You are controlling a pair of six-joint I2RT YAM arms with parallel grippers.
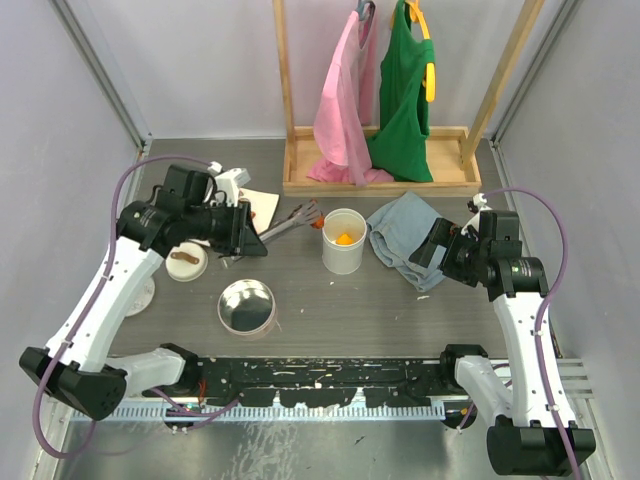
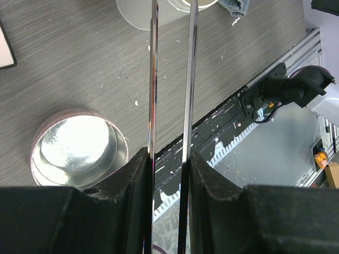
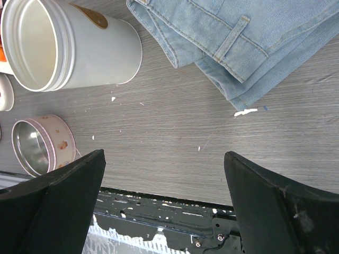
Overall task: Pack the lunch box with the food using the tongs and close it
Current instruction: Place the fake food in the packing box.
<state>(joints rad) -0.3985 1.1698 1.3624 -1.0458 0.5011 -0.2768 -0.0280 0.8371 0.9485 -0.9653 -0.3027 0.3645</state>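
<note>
My left gripper (image 1: 247, 231) is shut on the tongs (image 1: 290, 219), whose tips point right, close to the lunch box (image 1: 343, 243). In the left wrist view both thin metal arms of the tongs (image 2: 154, 79) run straight out between my fingers (image 2: 139, 174), pressed near each other. The lunch box is a tall white cylinder standing open with an orange piece of food (image 1: 344, 239) inside. Its white lid with a brown handle lies under the left arm. My right gripper (image 3: 164, 156) hangs open over bare table, right of the lunch box (image 3: 69, 45).
A round metal tin (image 1: 247, 306) with pink sides lies open side up in front of the lunch box. Folded jeans (image 1: 404, 238) sit between the box and my right gripper. A wooden rack (image 1: 375, 175) with pink and green garments stands behind. A white plate (image 1: 143, 296) peeks out under the left arm.
</note>
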